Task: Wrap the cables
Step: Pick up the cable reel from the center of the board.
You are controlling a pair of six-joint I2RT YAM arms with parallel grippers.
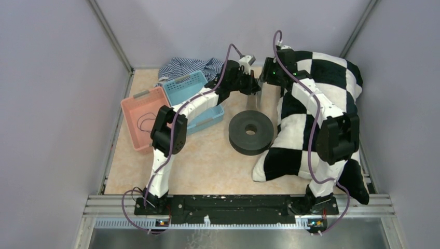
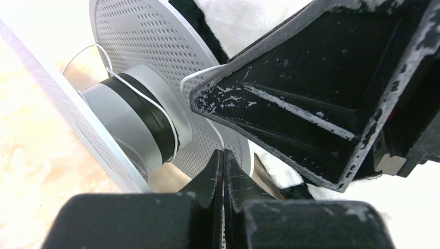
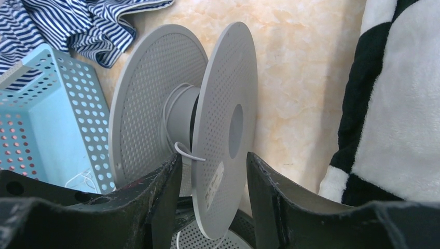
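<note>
A grey perforated spool (image 1: 266,96) stands on edge at the back of the table. A thin white cable (image 2: 136,92) runs round its hub (image 2: 111,122), beside a black band (image 2: 155,122), and leads down to my left gripper (image 2: 223,153). That gripper is shut, and the cable seems pinched at its tips. My right gripper (image 3: 212,158) is open and straddles the spool's near flange (image 3: 225,104). A white cable loop (image 3: 188,153) hangs by its left finger. A thin black cable (image 1: 146,122) lies looped in the pink basket (image 1: 136,98).
A blue basket (image 1: 189,85) stands beside the pink one, with a striped cloth (image 1: 187,66) behind it. A black spool (image 1: 251,132) lies flat mid-table. A black-and-white checkered blanket (image 1: 311,135) covers the right side, close to the grey spool.
</note>
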